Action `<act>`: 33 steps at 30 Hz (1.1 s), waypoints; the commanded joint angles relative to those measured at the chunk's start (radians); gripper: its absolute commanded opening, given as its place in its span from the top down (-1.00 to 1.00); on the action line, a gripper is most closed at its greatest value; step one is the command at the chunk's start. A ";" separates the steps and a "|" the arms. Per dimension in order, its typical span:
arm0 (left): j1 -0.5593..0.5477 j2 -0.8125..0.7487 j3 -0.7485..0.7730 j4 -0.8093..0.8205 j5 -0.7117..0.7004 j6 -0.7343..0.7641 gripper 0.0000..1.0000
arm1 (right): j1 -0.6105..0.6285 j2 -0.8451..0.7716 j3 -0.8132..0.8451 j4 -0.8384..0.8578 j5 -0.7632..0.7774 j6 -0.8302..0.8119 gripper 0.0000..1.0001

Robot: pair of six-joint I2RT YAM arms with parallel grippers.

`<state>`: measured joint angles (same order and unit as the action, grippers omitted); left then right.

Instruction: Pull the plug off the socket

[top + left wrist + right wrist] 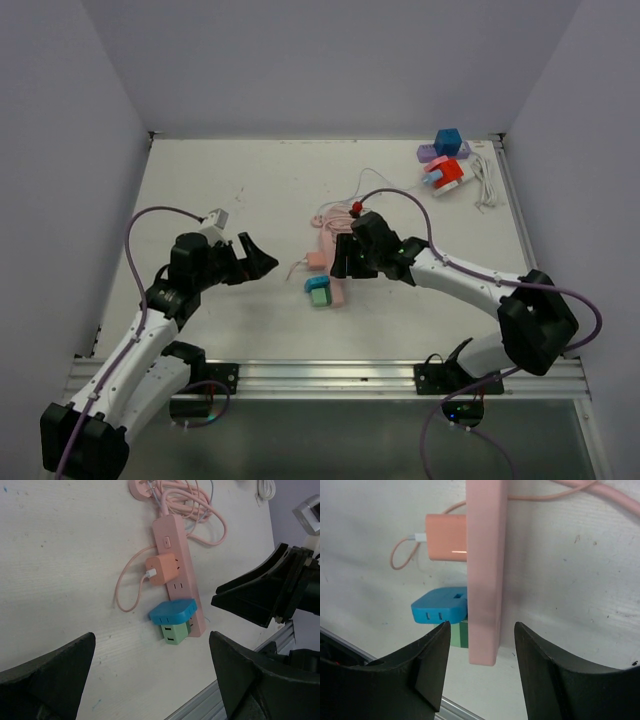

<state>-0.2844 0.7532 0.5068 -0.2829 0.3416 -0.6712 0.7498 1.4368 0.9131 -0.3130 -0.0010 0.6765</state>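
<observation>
A pink power strip [327, 262] lies mid-table with its pink cord [200, 510] coiled behind it. Three plugs sit in it: an orange one [164, 569] with a thin cable, a blue one [172, 611], and a green one [175, 631] at the near end. My right gripper [481, 626] is open, its fingers on either side of the strip's near end [484, 645] with a gap on each side. The blue plug [437, 606] is just beyond its left finger. My left gripper [258, 258] hangs wide open left of the strip, holding nothing.
A purple strip with a blue block [446, 146], a red-and-white plug [443, 175] and a white cable [485, 180] lie at the back right. An aluminium rail [330, 375] runs along the near edge. Grey walls close in the table.
</observation>
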 commanded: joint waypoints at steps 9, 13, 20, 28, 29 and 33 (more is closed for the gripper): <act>-0.048 0.032 -0.048 0.125 0.013 -0.077 -0.99 | 0.046 0.065 -0.091 0.152 -0.060 0.028 -0.12; -0.081 0.043 -0.073 0.152 -0.012 -0.119 -0.99 | 0.048 0.097 -0.100 0.180 -0.056 0.029 -0.02; -0.180 0.090 -0.100 0.223 -0.069 -0.211 -0.99 | 0.046 0.088 -0.094 0.190 -0.051 0.040 1.00; -0.340 0.225 -0.059 0.329 -0.176 -0.301 -0.82 | 0.048 -0.015 -0.054 0.216 -0.005 0.107 1.00; -0.358 0.256 -0.050 0.329 -0.185 -0.310 -0.81 | 0.046 -0.021 -0.056 0.222 -0.004 0.119 1.00; -0.406 0.313 -0.013 0.347 -0.236 -0.327 -0.72 | 0.048 -0.053 -0.069 0.267 -0.005 0.187 1.00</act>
<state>-0.6601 1.0420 0.4324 -0.0193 0.1757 -0.9600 0.7929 1.4433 0.8143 -0.1551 -0.0296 0.7906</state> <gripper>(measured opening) 0.873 0.325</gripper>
